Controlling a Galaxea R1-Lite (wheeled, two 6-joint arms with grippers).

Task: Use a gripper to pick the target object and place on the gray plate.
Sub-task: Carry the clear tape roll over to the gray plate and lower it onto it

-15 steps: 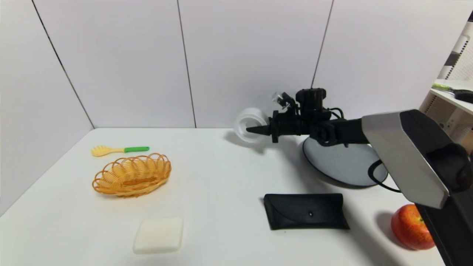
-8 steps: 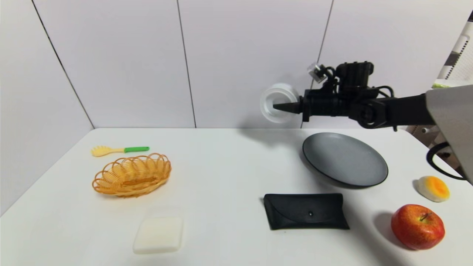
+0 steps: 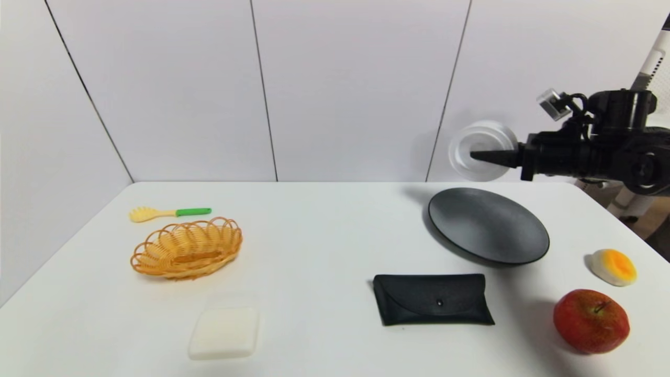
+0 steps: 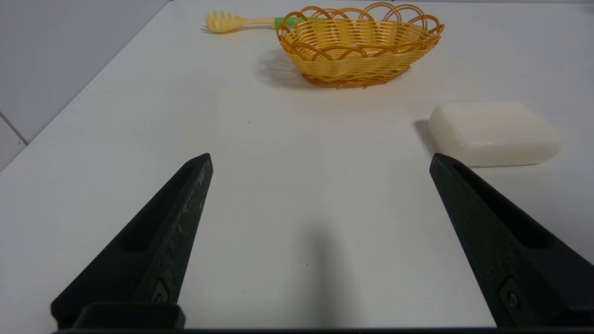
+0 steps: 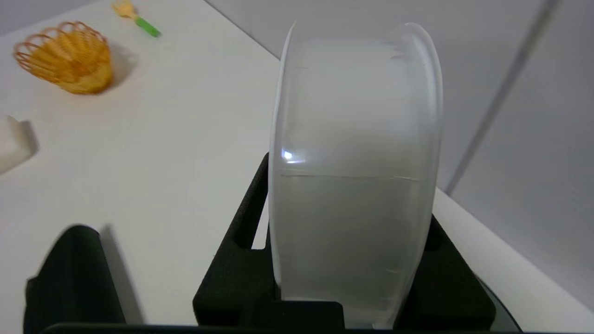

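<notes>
My right gripper (image 3: 477,155) is shut on the target object (image 3: 480,149), a white translucent round container held on its side, with the ringed base facing the head camera. It hangs in the air above the far edge of the gray plate (image 3: 489,225), well clear of it. In the right wrist view the container (image 5: 355,176) fills the space between the black fingers (image 5: 239,232). My left gripper (image 4: 320,157) is open and empty, low over the table near the front left.
A black case (image 3: 433,299) lies in front of the plate. An apple (image 3: 591,320) and an egg-like piece (image 3: 613,267) sit at the right. An orange basket (image 3: 187,248), a yellow fork (image 3: 167,212) and a white block (image 3: 225,332) are on the left.
My right gripper has carried the container up and to the right, from the air left of the plate to above the plate's far edge. The left arm has not moved.
</notes>
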